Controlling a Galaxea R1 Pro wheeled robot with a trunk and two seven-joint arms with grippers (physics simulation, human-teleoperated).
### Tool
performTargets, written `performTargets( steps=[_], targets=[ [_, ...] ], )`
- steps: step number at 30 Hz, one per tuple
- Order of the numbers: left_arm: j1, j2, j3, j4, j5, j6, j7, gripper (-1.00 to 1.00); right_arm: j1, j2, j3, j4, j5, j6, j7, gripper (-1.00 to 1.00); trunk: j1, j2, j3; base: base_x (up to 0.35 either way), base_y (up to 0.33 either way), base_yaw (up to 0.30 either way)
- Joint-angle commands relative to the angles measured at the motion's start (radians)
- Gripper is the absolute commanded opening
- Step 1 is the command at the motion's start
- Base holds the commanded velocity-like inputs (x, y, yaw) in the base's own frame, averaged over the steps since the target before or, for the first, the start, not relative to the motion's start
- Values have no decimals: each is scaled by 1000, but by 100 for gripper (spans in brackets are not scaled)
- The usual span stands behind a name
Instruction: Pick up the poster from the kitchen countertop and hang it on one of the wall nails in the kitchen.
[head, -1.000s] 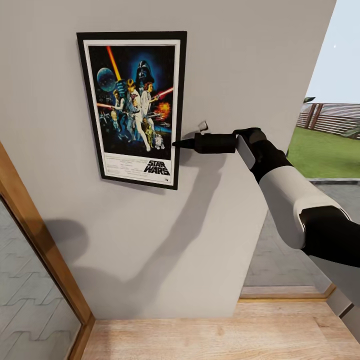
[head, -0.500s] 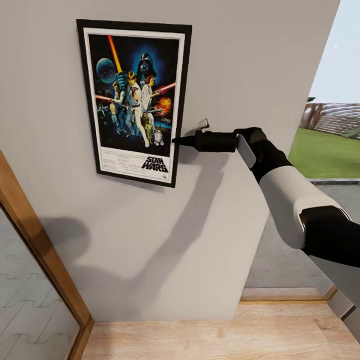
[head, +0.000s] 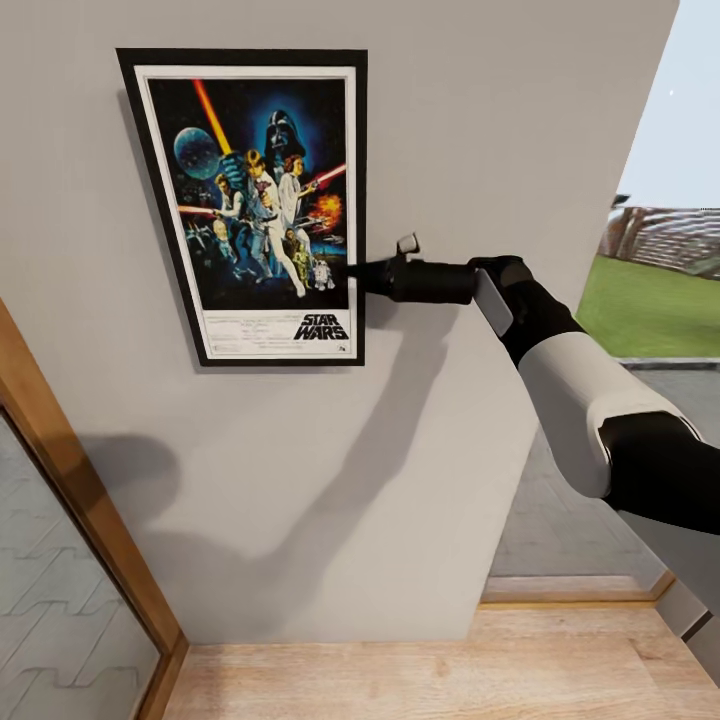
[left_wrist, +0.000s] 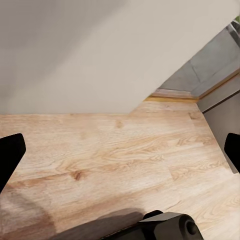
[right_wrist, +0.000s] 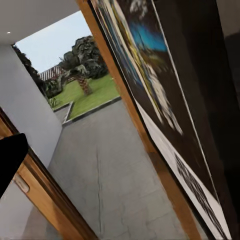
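Wooden floor (head: 420, 670) lies nearest, under the left gripper (left_wrist: 120, 150), whose fingers stand wide apart. Farther off, the right gripper (head: 358, 277) pinches the poster's (head: 255, 205) right edge, just off the grey wall (head: 480, 130).

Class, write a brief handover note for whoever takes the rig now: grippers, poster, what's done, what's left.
Right gripper: at the poster's right edge; grip on it cannot be confirmed.
Left gripper: open, empty, aimed at the wooden floor.
Poster: just off the grey wall, roughly upright.
Done: poster brought to the wall.
Left: hang it on a nail (none visible), then release and withdraw.
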Motion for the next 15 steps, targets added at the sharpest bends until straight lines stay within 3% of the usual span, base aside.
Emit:
performTargets(
  steps=[1, 8, 15],
  targets=[
    [-1, 0, 1, -1, -3, -10, -1, 100, -1, 0, 3, 1, 11, -10, -84, 100, 1, -1, -2, 0, 0, 0],
    [-1, 0, 1, -1, -3, -10, -2, 100, -1, 0, 2, 1, 10, -10, -85, 100, 1, -1, -2, -12, 0, 0],
    [-1, 0, 1, -2, -3, -14, -3, 100, -1, 0, 2, 1, 10, -10, -85, 100, 1, -1, -2, -248, -52, 0]
  ],
)
